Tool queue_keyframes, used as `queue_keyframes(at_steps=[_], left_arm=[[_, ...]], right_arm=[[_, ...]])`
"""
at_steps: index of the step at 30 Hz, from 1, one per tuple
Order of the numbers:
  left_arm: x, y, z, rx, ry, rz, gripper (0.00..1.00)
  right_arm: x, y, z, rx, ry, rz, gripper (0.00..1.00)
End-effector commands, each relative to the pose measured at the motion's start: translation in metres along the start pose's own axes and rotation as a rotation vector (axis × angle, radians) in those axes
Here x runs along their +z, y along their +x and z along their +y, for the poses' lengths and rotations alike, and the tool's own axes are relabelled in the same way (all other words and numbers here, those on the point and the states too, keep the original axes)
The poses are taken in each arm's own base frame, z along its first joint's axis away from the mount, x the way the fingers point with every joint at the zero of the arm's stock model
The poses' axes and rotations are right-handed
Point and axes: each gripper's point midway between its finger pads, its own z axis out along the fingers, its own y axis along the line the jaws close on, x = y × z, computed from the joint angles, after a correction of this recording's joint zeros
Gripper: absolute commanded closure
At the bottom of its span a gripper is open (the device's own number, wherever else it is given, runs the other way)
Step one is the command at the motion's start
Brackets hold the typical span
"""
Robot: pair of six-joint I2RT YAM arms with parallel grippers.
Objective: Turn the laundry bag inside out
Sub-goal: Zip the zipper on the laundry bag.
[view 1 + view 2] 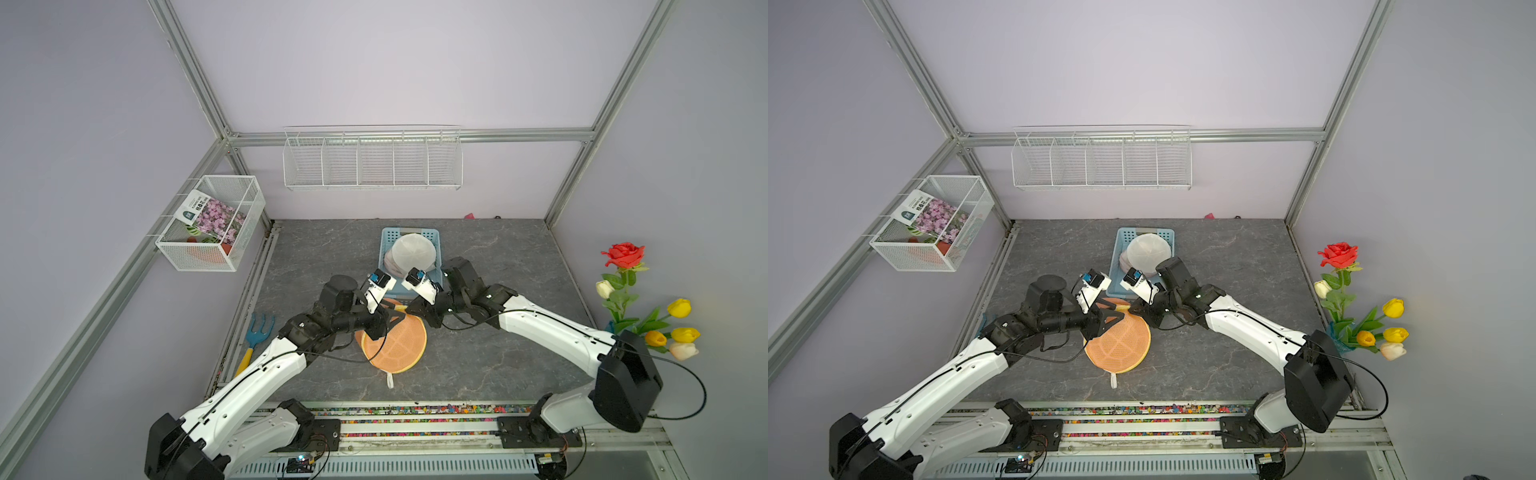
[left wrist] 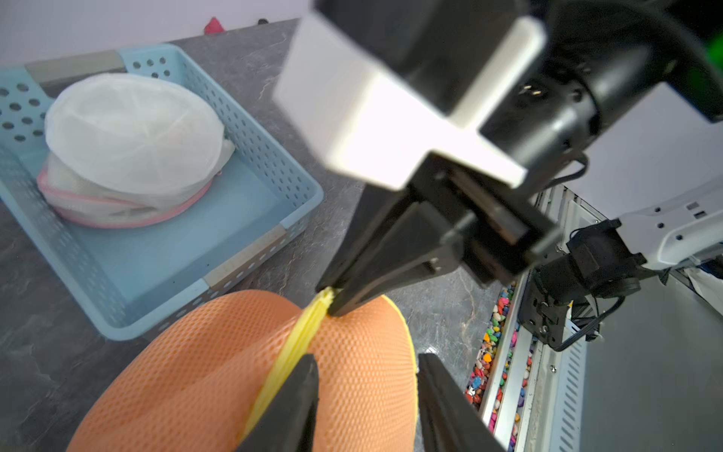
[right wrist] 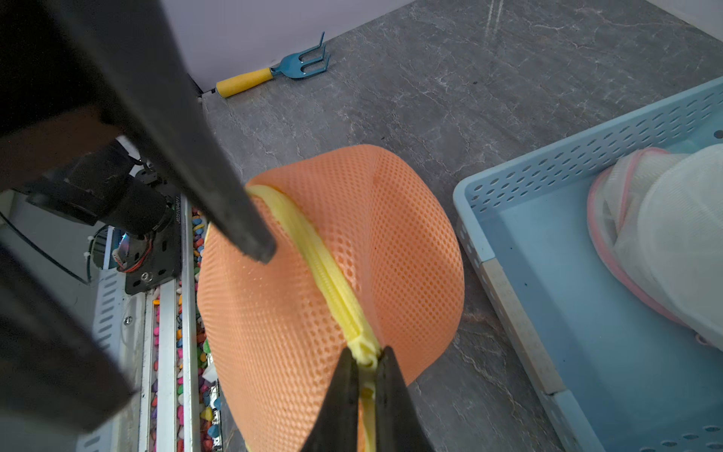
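Orange mesh laundry bag is held up mid-table over the grey marbled tabletop, just on the near side of the light-blue perforated plastic basket. Right gripper is pressed together, pinching the right end of the bag's yellow zipper. Left gripper stands spread over the mesh, one finger against the zipper's left part.

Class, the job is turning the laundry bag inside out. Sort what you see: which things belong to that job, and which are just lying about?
In the job: orange laundry bag, its yellow zipper, left end effector, right end effector.

Lying about: blue basket, white mesh bags, garden fork, artificial flowers, wire basket, seed packet, wall rack.
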Motion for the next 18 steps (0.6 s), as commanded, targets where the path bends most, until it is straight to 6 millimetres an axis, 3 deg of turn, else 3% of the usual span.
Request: queue_keyframes(at_steps=[1, 7, 13, 18], left_arm=[[0.002, 0.016, 0.026, 0.028, -0.143, 0.087, 0.55], [0.004, 0.024, 0.037, 0.027, -0.196, 0.139, 0.54], [0.014, 0.036, 0.025, -0.01, -0.1, 0.185, 0.54], [0.011, 0.036, 0.036, -0.016, -0.169, 0.211, 0.55]], right_arm=[[-0.001, -0.007, 0.003, -0.001, -0.022, -0.032, 1.0], [-0.001, -0.008, 0.004, 0.0, -0.024, -0.031, 1.0], [-0.002, -0.009, 0.004, -0.002, -0.026, -0.035, 1.0], [-0.003, -0.011, 0.007, -0.003, -0.039, -0.038, 1.0]])
